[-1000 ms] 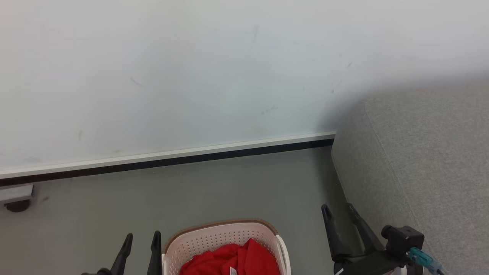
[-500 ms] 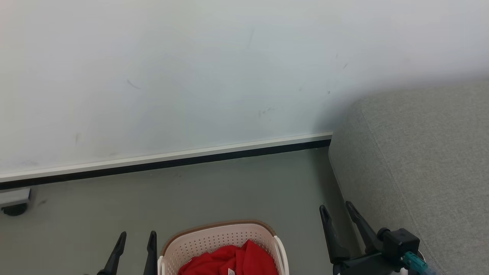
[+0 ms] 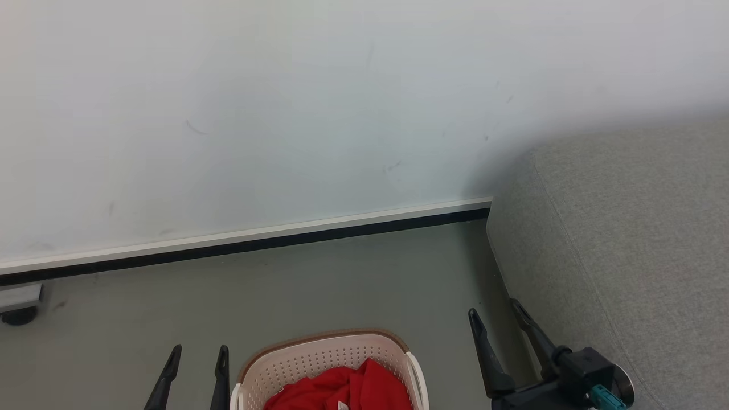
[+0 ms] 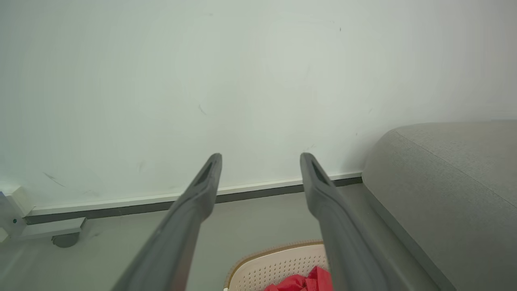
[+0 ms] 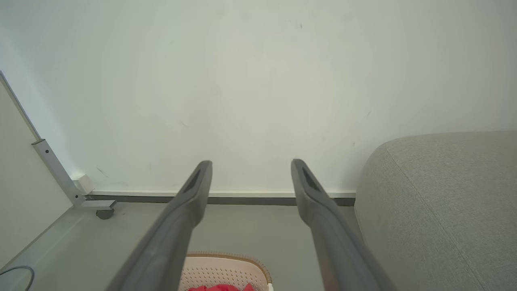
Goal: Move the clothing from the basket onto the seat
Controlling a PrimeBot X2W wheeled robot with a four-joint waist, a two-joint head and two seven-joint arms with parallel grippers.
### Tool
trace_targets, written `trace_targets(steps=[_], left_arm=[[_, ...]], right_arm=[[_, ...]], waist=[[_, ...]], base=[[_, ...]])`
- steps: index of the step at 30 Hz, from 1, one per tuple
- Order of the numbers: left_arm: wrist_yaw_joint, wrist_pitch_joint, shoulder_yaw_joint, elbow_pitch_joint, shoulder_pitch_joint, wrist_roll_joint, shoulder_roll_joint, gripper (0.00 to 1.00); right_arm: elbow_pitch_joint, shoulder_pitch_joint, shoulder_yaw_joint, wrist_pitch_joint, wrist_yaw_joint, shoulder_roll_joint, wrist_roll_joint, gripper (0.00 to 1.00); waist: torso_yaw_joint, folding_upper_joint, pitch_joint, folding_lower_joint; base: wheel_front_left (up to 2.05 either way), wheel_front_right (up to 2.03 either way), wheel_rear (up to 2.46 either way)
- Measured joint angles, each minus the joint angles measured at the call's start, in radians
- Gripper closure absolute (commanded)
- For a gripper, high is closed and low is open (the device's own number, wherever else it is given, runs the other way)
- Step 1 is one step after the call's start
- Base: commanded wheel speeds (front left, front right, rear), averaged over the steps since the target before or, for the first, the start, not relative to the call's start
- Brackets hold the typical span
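At the bottom centre of the head view stands the cream-white basket [image 3: 319, 359] with its brown rim, cut off by the frame edge. Red clothing [image 3: 347, 390] lies bunched inside it, a small white label showing. The grey fabric seat [image 3: 626, 239] rises at the right. My left gripper [image 3: 196, 354] is open, just left of the basket, with nothing between its fingers. My right gripper [image 3: 492, 310] is open between the basket and the seat, also holding nothing. The basket [image 4: 278, 264] and the seat [image 4: 456, 182] show again in the left wrist view.
A pale wall [image 3: 285, 114] with a white and black skirting strip [image 3: 256, 242] runs behind the grey floor [image 3: 313, 290]. A metal foot with a dark caster [image 3: 20, 304] stands at the far left, below a panel post [image 5: 56, 173].
The whole head view has shifted slightly left and down, so the camera moved. Both grippers sit at about the same height in the picture and remain open.
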Motion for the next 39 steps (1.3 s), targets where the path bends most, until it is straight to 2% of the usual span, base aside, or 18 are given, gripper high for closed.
trace_targets(steps=[10, 26, 39], left_arm=[[-0.001, -0.013, 0.011, -0.009, 0.001, 0.083, -0.007, 0.00], [-0.009, -0.013, 0.032, -0.016, 0.016, 0.090, -0.016, 0.00], [-0.019, -0.013, 0.008, -0.009, 0.022, 0.097, -0.022, 0.00]], right_arm=[[-0.011, 0.009, 0.001, -0.022, 0.000, 0.004, -0.075, 0.00], [-0.014, 0.012, -0.011, -0.024, 0.000, 0.017, -0.077, 0.00], [-0.024, 0.012, -0.008, -0.024, 0.000, 0.014, -0.077, 0.00]], waist=[[0.001, 0.0000, 0.001, 0.0000], [-0.006, 0.0000, 0.011, 0.0000], [-0.013, 0.0000, 0.017, 0.0000]], base=[[0.00, 0.00, 0.00], [0.00, 0.00, 0.00], [0.00, 0.00, 0.00]])
